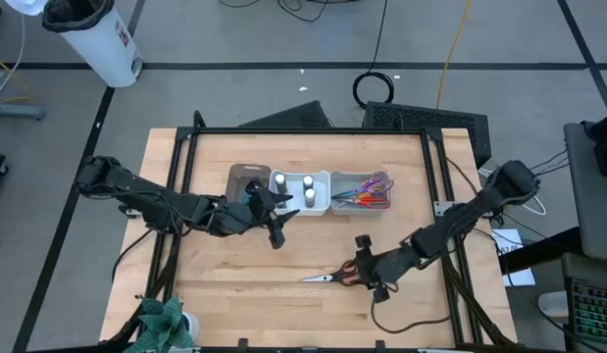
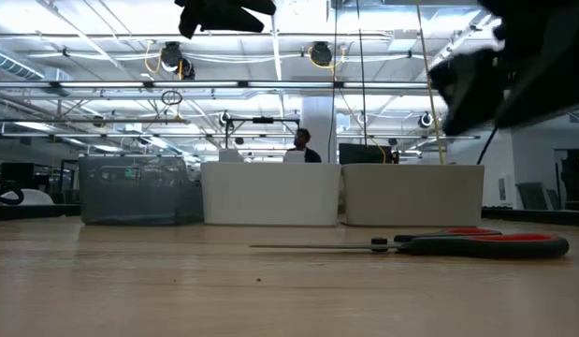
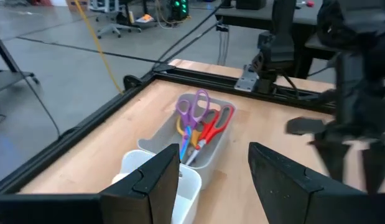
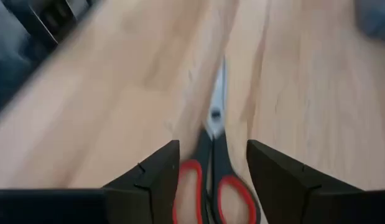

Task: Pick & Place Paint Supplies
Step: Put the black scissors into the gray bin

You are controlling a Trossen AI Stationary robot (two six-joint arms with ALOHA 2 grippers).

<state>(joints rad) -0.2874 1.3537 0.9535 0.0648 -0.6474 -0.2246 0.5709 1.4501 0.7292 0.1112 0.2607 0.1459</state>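
Observation:
Black-and-red-handled scissors (image 1: pixel 328 277) lie flat on the table near its front, blades pointing toward the left edge. My right gripper (image 4: pixel 211 180) is open and hovers above the handles (image 4: pixel 208 186), one finger on either side of them in the right wrist view; in the low view it is still above the scissors (image 2: pixel 476 245). My left gripper (image 3: pixel 214 180) is open and empty, raised over the white bin (image 1: pixel 298 191), which holds little white-capped bottles. The grey bin (image 3: pixel 208 134) holds purple, red and yellow scissors.
Three bins stand in a row at the table's middle back: brown (image 1: pixel 242 179), white, and grey (image 1: pixel 362 191). A black frame (image 1: pixel 313 130) runs around the table top. A green plant (image 1: pixel 166 324) sits at the near left corner. Bare wood lies around the scissors.

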